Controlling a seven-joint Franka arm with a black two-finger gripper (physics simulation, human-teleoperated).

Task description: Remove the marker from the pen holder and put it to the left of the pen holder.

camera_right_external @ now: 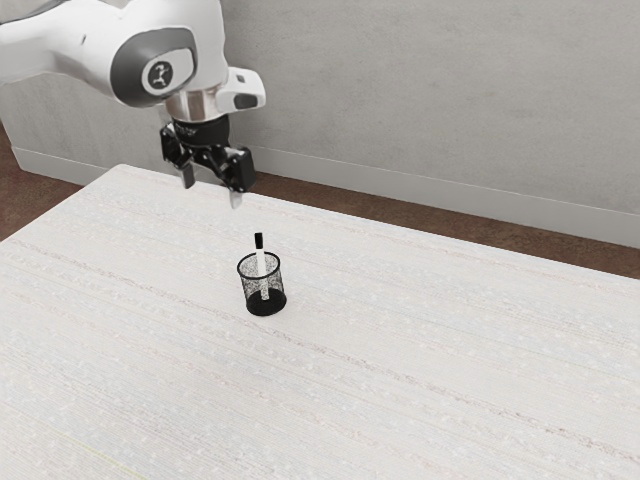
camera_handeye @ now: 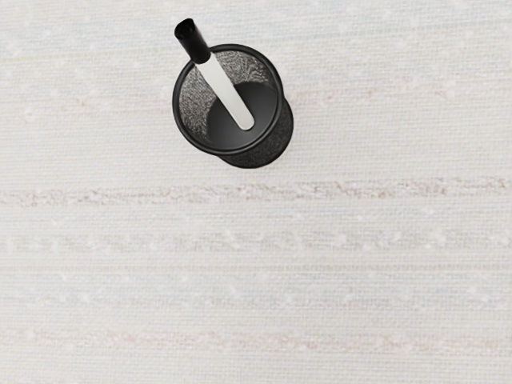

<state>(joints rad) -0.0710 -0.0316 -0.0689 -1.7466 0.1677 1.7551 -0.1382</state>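
Exterior view: the black gripper (camera_right_external: 211, 190) at the end of the white and gray arm (camera_right_external: 205, 50) is raised, well apart from the pen holder (camera_right_external: 265, 305). Its 2 fingers (camera_right_external: 187, 178) stand wide apart, with open space between them. The pen holder, a round cup of black mesh with a dark base, stands upright on the pale, streaked table (camera_right_external: 400, 400). It contains 1 white marker (camera_right_external: 262, 262), black cap (camera_right_external: 259, 240) uppermost, the cap rising above the rim. The mesh wall surrounds the marker's lower part on all sides. Behind the table are a brown floor (camera_right_external: 350, 212), a light baseboard (camera_right_external: 400, 190) and a gray wall (camera_right_external: 430, 90).

Wrist view: the marker leans inside the pen holder, its lower end at the base and its upper part crossing the rim at 1 side.
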